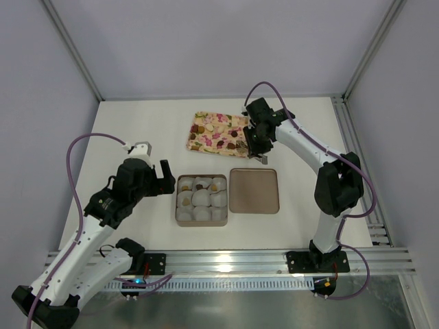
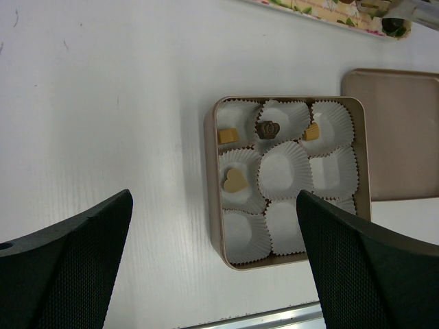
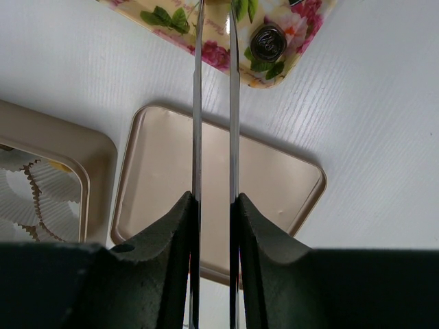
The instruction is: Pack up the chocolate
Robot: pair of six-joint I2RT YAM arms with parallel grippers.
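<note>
The square brown box [image 1: 177, 205] [image 2: 214, 205] holds white paper cups; several contain chocolate, such as a tan heart [image 2: 235, 180] and a dark crown piece [image 2: 268, 128]. More chocolate lies on the flower-print tray [image 1: 195, 142], including a dark round bonbon [image 3: 267, 42]. My left gripper [image 1: 156, 171] [image 2: 214, 199] hovers open at the box's left side, holding nothing. My right gripper [image 1: 258, 147] [image 3: 214, 199] is shut on metal tweezers [image 3: 196, 103], above the gap between tray and lid. The tweezer tips run off the top of the right wrist view, so anything between them is hidden.
The box's flat brown lid [image 1: 254, 190] [image 3: 274, 185] lies right of the box, touching or nearly touching it. Grey walls enclose the white table on three sides. A metal rail [image 1: 274, 260] runs along the near edge by the arm bases.
</note>
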